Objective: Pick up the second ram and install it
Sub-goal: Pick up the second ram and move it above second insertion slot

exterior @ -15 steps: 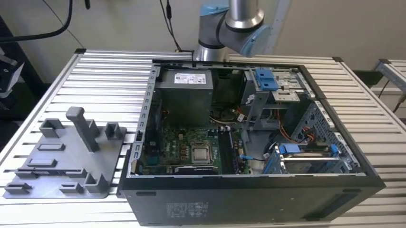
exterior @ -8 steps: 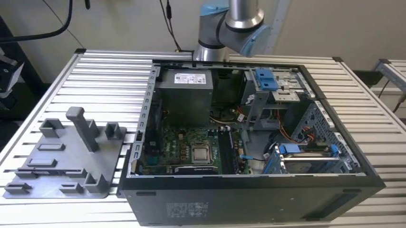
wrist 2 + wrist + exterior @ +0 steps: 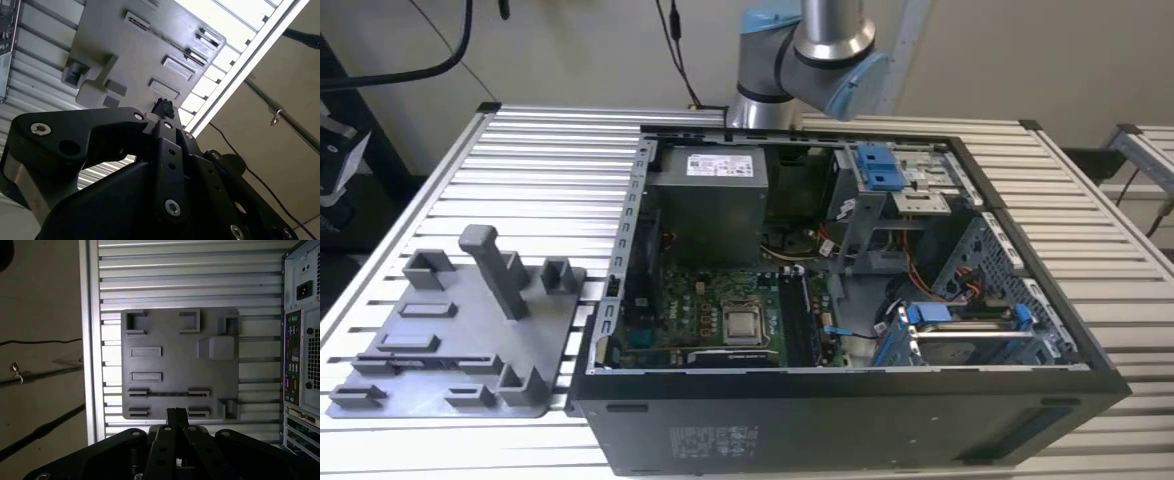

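The grey fixture tray (image 3: 454, 330) lies on the slatted table at the exterior view's left, beside the open computer case (image 3: 854, 300). In the first wrist view the tray (image 3: 175, 360) is seen from high above. A thin dark strip, the second ram (image 3: 165, 394), stands on edge between two of its slot holders. The same strip shows as a dark line (image 3: 434, 356) near the tray's front in the exterior view. My gripper (image 3: 176, 413) hangs well above the tray's edge, its fingers pressed together and holding nothing. The second wrist view shows the gripper (image 3: 162, 106) shut over the tray (image 3: 140, 55).
The motherboard (image 3: 720, 320) lies in the case, with a grey power supply (image 3: 707, 195) and blue drive brackets (image 3: 881, 170) behind it. The arm (image 3: 807, 55) rises at the table's back. The table edge (image 3: 90, 340) and the case's rear panel (image 3: 300, 340) flank the tray.
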`<state>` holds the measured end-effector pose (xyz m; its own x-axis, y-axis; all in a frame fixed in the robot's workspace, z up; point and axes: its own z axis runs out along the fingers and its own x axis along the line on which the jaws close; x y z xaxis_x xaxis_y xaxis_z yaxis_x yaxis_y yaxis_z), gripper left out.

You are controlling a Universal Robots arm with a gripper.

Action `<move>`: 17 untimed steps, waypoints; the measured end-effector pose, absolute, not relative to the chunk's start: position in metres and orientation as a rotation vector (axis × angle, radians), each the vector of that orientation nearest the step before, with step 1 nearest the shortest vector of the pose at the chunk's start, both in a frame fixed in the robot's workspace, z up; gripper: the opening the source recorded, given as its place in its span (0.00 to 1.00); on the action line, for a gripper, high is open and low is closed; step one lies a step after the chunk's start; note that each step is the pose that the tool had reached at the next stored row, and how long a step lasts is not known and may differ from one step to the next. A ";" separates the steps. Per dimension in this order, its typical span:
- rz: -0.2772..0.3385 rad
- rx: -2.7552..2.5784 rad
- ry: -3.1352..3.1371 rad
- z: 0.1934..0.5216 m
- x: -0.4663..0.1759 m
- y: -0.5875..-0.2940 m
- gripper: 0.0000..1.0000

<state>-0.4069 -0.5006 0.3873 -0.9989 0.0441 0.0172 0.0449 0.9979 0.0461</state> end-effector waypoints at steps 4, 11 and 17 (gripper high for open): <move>-0.073 -0.051 -3.124 0.387 -0.407 -0.501 0.11; -0.072 0.070 -3.122 0.387 -0.407 -0.501 0.11; -0.070 0.184 -3.115 0.387 -0.407 -0.501 0.11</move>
<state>-0.4071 -0.5006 0.3873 -0.9928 -0.1183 0.0172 -0.1174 0.9920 0.0462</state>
